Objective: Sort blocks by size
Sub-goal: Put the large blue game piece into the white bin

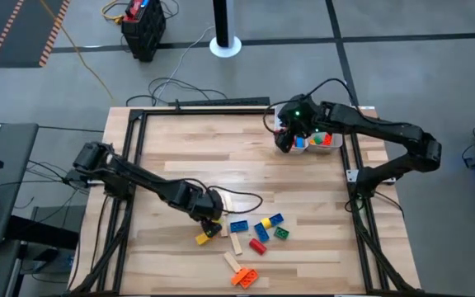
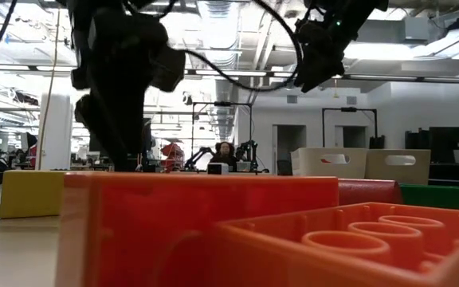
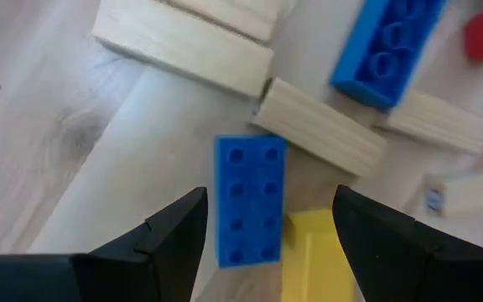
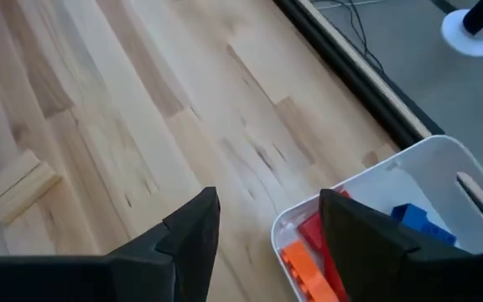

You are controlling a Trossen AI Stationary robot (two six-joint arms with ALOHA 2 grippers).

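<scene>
My left gripper [image 1: 210,218] is open, low over the near middle of the table. In the left wrist view its fingers stand on either side of a blue two-by-four brick [image 3: 250,201] lying flat on the table, apart from it. A yellow brick [image 3: 313,256] lies beside that brick, with pale wooden bars [image 3: 317,126] just beyond. More bricks lie near the front: blue [image 1: 239,226], green [image 1: 281,234], red [image 1: 258,246], orange [image 1: 243,277], yellow [image 1: 203,239]. My right gripper [image 1: 285,139] is open and empty beside the white tray [image 4: 392,180] at the far right.
The white tray [image 1: 335,147] holds red, orange and blue bricks [image 4: 309,260]. A second white tray [image 2: 397,166] shows beside it in the low view. A dark frame rail [image 1: 213,106] runs along the table's far edge. Bare wood lies between the two arms.
</scene>
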